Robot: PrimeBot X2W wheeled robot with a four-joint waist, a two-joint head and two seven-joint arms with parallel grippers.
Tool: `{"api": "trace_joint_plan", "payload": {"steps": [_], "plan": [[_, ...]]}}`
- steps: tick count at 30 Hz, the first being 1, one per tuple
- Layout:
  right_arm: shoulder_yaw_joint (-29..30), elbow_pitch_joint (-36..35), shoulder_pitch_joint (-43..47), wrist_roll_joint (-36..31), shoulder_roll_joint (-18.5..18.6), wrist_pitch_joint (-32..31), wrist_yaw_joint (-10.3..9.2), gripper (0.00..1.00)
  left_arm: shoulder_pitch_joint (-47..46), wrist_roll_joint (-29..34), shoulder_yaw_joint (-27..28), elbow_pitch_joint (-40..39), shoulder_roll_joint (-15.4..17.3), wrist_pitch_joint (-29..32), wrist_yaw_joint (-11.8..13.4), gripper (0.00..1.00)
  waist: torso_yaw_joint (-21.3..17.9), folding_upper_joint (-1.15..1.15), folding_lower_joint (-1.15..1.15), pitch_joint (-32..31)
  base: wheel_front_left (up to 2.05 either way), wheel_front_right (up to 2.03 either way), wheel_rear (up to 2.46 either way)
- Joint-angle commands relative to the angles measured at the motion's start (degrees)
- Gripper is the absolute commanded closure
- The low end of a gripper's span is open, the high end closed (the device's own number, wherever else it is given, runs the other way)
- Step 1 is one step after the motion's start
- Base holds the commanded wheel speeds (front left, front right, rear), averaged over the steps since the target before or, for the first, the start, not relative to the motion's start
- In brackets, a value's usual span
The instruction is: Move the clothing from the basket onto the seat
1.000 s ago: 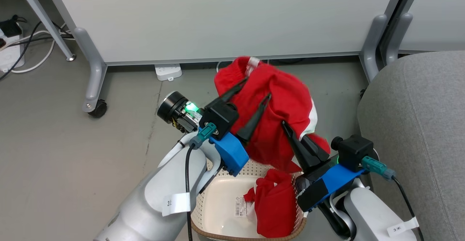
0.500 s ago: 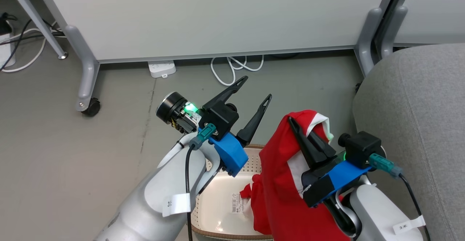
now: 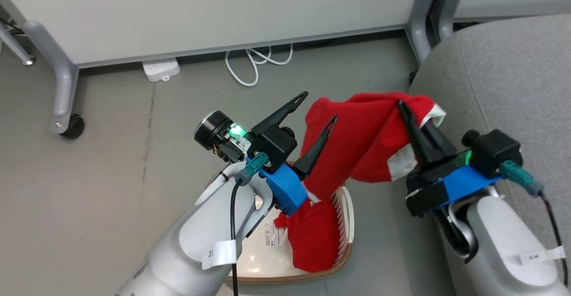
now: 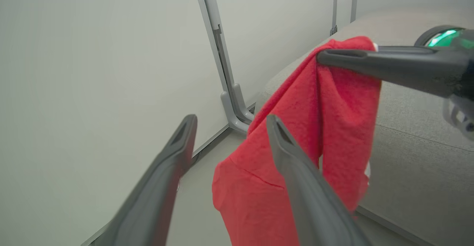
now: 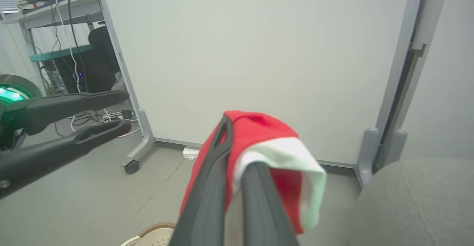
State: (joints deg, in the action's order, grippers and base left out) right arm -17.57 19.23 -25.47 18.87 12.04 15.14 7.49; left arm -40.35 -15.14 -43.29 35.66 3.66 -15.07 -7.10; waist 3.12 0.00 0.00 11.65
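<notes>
Left gripper (image 3: 319, 106) releases, jaws wide — right gripper (image 3: 401, 105) alone clenches the bright red fabric garment (image 3: 357, 140), now nearing the grey woven seat (image 3: 513, 77).

power strip (image 3: 161, 69) by partition (image 3: 200, 10) | white cable (image 3: 256, 58) looped on floor (image 3: 111, 153) | caster (image 3: 73, 126)

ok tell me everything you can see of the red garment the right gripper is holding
The garment is bright red soft fabric with white trim at one edge. It hangs bunched in the air, pinched near its top by the shut right gripper, between the basket and the seat. Its lower end trails down toward the basket; the open left gripper stands beside it.
</notes>
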Motion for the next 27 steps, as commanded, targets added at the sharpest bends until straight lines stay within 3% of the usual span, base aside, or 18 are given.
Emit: {"api": "trace_joint_plan", "payload": {"steps": [1, 12, 27], "plan": [[0.5, -0.5, -1.0, -0.6, 0.3, 0.0, 0.01, 1.00, -0.7, 0.2, 0.0, -0.2, 0.1, -0.2, -0.1, 0.00, -1.4, 0.00, 0.00, 1.4, 0.00, 0.00, 0.00], [8.3, -4.7, -2.4, -4.4, 0.2, 0.0, 0.01, 1.00, -2.5, 1.6, -1.1, -1.0, 0.4, -0.2, -0.3, 0.00, -8.3, 0.00, 0.00, 6.9, 0.00, 0.00, 0.00], [19.4, -10.3, 2.5, -6.8, -1.7, 0.0, 0.01, 1.00, -4.2, 2.3, -5.1, -1.5, 0.3, -0.2, -0.5, 0.00, -17.0, 0.00, 0.00, 12.0, 0.00, 0.00, 0.00]]}}
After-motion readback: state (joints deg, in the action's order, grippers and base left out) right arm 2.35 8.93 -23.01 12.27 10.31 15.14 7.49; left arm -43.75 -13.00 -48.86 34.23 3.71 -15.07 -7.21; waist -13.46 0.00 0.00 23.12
